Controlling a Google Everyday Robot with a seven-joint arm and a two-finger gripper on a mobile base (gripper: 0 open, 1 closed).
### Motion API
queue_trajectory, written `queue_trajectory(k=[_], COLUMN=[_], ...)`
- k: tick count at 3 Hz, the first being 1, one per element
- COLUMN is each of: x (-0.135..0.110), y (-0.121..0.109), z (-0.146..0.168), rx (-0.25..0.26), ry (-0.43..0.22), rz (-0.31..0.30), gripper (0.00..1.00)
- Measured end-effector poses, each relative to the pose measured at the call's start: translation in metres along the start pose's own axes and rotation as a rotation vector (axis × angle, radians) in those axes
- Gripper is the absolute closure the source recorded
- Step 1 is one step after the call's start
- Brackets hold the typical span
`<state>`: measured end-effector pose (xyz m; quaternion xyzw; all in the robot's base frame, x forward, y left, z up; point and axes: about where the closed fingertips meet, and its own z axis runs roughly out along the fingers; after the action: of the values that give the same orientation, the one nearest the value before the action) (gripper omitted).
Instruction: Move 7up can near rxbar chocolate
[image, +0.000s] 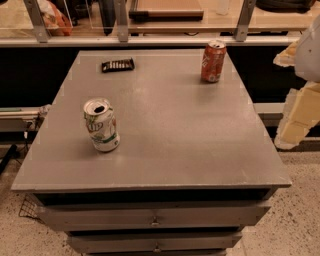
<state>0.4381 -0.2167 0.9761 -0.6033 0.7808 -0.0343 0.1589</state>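
The 7up can (101, 125), white and green with an opened silver top, stands upright on the front left of the grey table (170, 125). The rxbar chocolate (118, 65), a flat dark wrapper with pale lettering, lies at the table's back left, well behind the can. My gripper (294, 122) shows as pale cream parts at the right edge of the view. It is beyond the table's right side and far from both things. It holds nothing that I can see.
A red-orange soda can (213, 61) stands upright at the table's back right. The table has drawers (155, 219) below its front edge. A railing and a wooden counter (165, 25) run behind the table.
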Motion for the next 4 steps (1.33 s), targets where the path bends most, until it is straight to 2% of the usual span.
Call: queue_trajectory(k=[1,2,3,4], x=[0.0,-0.022,-0.084,-0.16], y=[0.0,0.006,0.02,0.038], z=[0.0,0.017,0.074,0.104], rx=[0.0,-0.05,-0.213,-0.375], ry=[0.0,-0.077,-0.273,-0.487], rz=[0.0,-0.004,-0.016,-0.059], gripper=[0.0,0.0,0.0,0.0])
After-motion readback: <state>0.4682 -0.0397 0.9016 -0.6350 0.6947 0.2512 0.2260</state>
